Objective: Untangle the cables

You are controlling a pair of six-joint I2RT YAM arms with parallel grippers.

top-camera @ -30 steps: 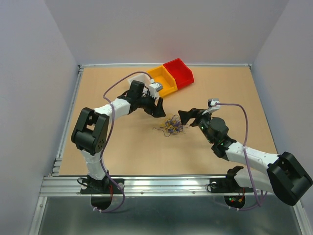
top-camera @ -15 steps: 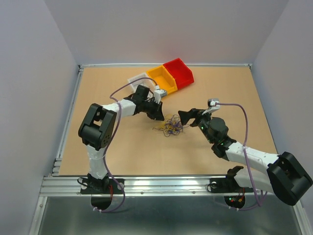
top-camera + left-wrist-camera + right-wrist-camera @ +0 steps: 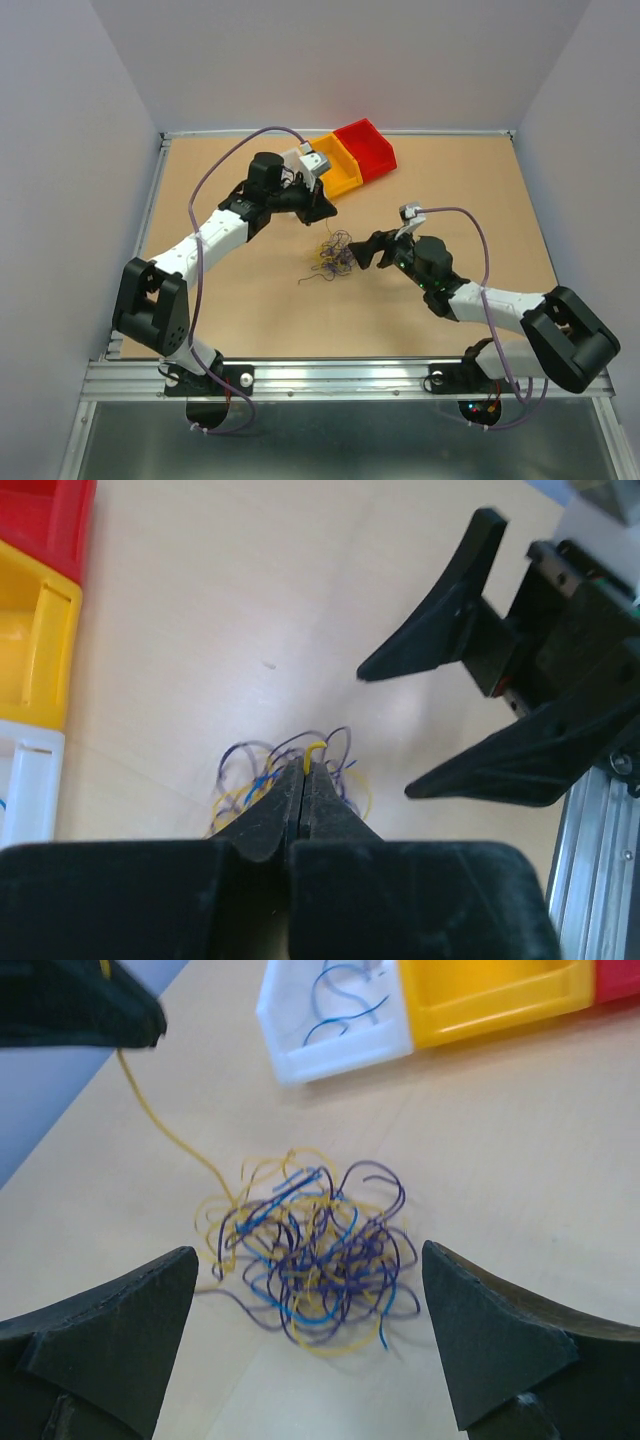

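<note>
The cables [image 3: 310, 1250] lie as one tangled clump of thin blue, yellow and dark purple wires on the table [image 3: 240, 290]; the same clump [image 3: 333, 257] shows in the top view. My left gripper [image 3: 303, 770] is shut on the end of one yellow cable [image 3: 160, 1125], which runs taut from the raised fingers down into the clump. In the top view that gripper [image 3: 322, 211] hangs just behind the clump. My right gripper [image 3: 308, 1260] is open, a finger on either side of the clump without touching it, and sits to its right [image 3: 358, 252].
A white bin [image 3: 330, 1035] holding a few blue wires stands behind the clump, with a yellow bin [image 3: 340, 165] and a red bin [image 3: 365, 148] beside it. Raised table edges run round the board.
My left gripper has shut on a yellow cable and pulled up and back toward the bins. The right gripper has moved left, up to the clump, which shifted slightly left.
</note>
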